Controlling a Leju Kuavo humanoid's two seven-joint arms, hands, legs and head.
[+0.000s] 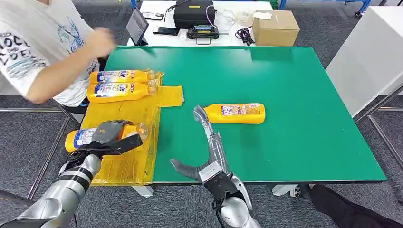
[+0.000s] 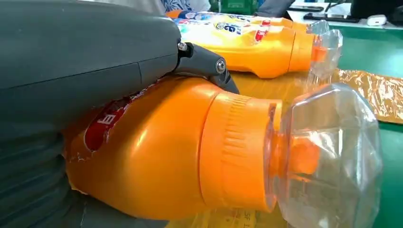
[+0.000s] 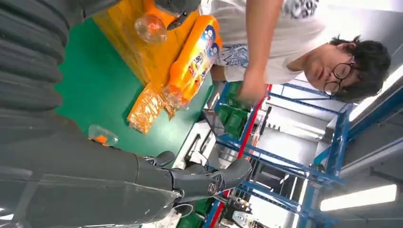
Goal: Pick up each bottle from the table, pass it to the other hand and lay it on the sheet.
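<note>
Four orange bottles with clear caps, all lying on their sides. Two (image 1: 121,76) (image 1: 121,91) lie side by side, touching, at the far end of the yellow sheet (image 1: 138,114) on the table's left. A third (image 1: 83,137) lies at the sheet's near left. The fourth (image 1: 236,113) lies on green mid-table, right of the sheet.

Glossy orange plastic bottle (image 2: 157,156) with a clear faceted cap (image 2: 328,156); crinkled, shiny yellow film sheet (image 1: 138,114); matt green tabletop (image 1: 294,118); brown cardboard box (image 1: 275,27) at 1 o'clock.
</note>
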